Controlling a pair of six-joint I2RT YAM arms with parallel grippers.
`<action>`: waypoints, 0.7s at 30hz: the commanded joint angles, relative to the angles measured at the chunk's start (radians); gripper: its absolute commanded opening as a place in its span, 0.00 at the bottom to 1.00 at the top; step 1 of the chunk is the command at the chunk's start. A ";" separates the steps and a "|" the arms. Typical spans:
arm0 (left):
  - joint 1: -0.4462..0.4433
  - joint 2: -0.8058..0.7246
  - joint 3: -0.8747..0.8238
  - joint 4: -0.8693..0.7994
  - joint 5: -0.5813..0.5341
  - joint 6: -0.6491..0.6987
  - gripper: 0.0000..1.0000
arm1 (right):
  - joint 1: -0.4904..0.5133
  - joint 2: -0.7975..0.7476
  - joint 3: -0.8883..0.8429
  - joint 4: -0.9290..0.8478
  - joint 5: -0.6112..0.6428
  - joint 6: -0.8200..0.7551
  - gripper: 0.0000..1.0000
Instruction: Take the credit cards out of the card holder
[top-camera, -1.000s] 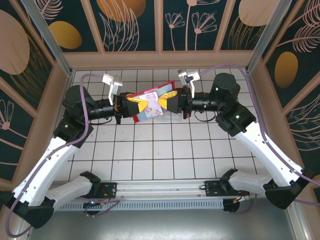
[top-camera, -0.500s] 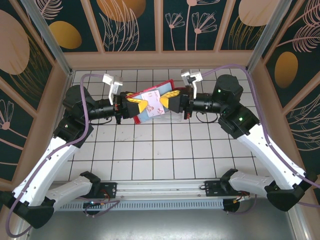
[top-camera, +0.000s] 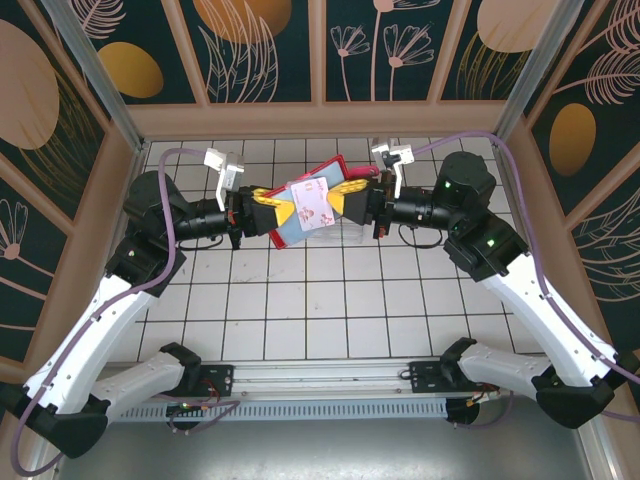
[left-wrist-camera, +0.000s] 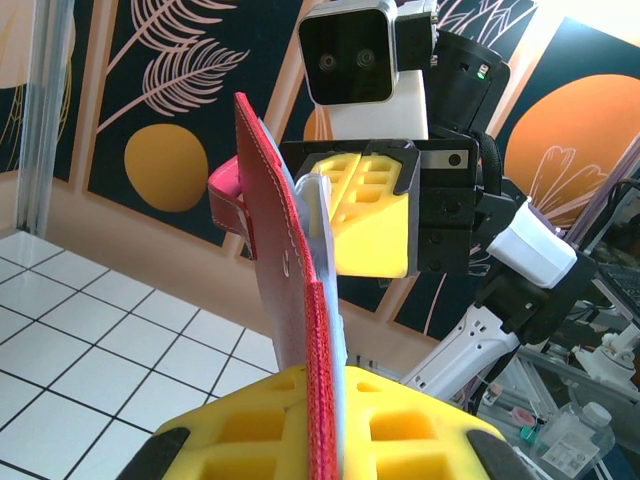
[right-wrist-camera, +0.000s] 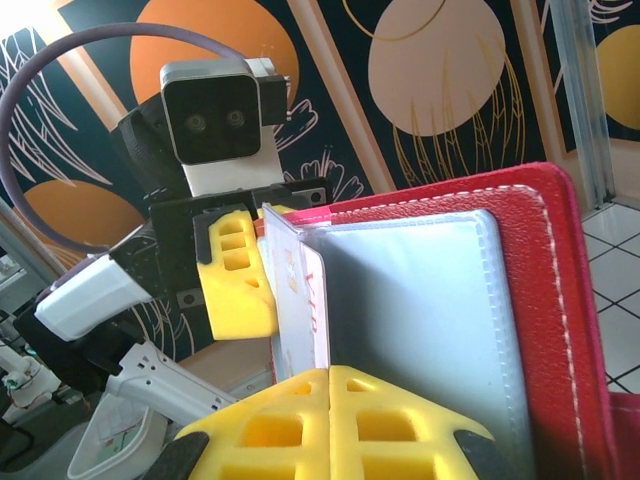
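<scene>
Two grips: left pincer (top-camera: 272, 212) clamps card holder (right-wrist-camera: 560, 300); right pincer (top-camera: 345, 200) seemingly pinches pale card (top-camera: 312, 205).
Place: held aloft, far centre above worktop (top-camera: 320, 300).
Risk: a card sticking in its pocket could drag the holder loose, and both would drop.

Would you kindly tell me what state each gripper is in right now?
Left gripper: closed, holding the red card holder.
Right gripper: closed, pinching the pale card.

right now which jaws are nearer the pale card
Right. The right jaws pinch the pale card at its edge; the left jaws clamp the red wallet on the far side.
</scene>
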 joint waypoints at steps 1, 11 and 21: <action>0.005 -0.022 0.011 0.048 0.036 -0.002 0.01 | -0.013 -0.027 0.021 -0.014 0.037 -0.029 0.00; 0.004 -0.025 0.008 0.059 0.023 -0.002 0.00 | -0.043 -0.065 0.005 -0.030 0.068 -0.037 0.00; 0.006 -0.017 0.019 -0.048 -0.072 0.083 0.00 | -0.075 -0.110 0.027 -0.138 0.156 -0.102 0.00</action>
